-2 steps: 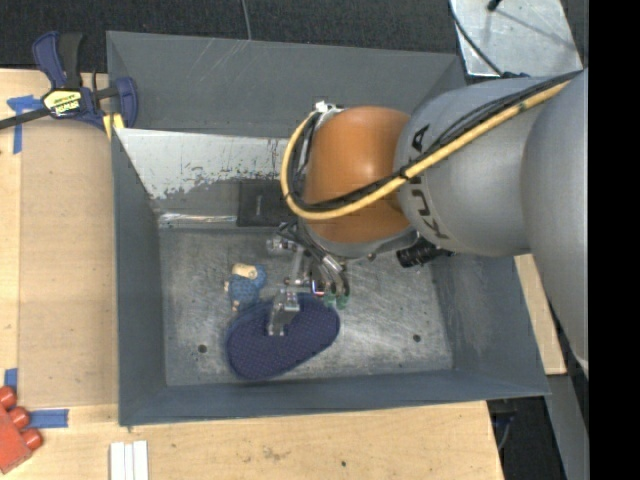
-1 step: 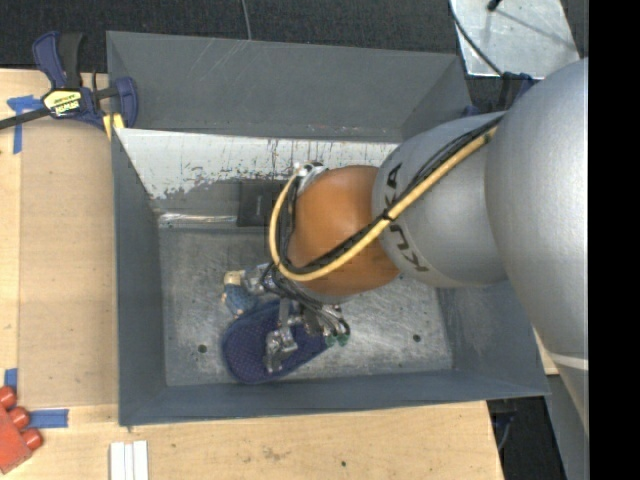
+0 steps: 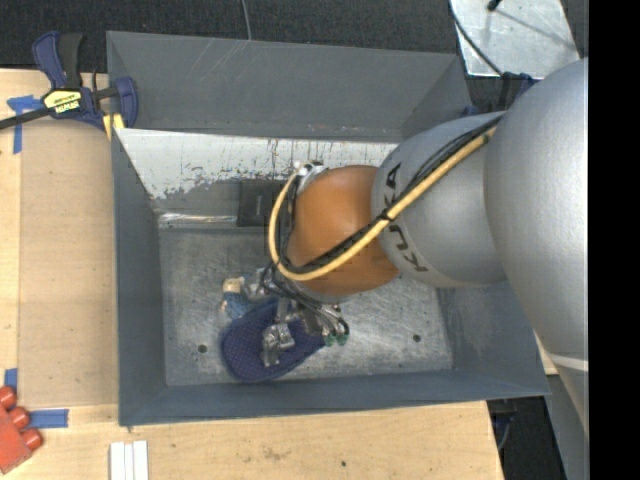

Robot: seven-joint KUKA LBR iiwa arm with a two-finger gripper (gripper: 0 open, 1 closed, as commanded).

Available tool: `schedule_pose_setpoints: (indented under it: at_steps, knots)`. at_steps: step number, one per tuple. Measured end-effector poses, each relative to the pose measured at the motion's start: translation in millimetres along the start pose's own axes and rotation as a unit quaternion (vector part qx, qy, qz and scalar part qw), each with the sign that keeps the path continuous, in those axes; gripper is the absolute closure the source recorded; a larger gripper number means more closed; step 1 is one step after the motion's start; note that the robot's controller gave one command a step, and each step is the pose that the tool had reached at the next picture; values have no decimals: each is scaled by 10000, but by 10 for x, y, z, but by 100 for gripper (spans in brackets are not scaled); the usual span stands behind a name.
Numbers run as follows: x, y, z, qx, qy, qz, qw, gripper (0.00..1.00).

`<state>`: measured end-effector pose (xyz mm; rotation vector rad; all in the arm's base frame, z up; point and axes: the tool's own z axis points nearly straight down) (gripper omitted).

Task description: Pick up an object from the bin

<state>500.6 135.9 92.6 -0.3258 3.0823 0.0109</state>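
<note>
A dark blue, rounded soft thing [image 3: 247, 349], like a cloth cap or pouch, lies on the bin floor near the front wall, left of centre. My gripper [image 3: 283, 340] is down on its right part, the metal fingers pressed into or around the blue fabric. A small pale metallic piece [image 3: 234, 287] lies just behind the blue thing, to the gripper's left. A small green bit [image 3: 341, 338] shows at the gripper's right side.
A black flat box [image 3: 252, 204] lies against the bin's back wall, partly behind the arm's orange cover. The arm fills the right half of the bin; bare grey floor shows to the left and to the front right.
</note>
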Motion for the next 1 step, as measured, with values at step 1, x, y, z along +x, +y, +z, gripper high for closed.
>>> schedule_pose_setpoints:
  at_steps: [1]
  knots:
    - [-36,-95,-1363,16,155,109,9998,100]
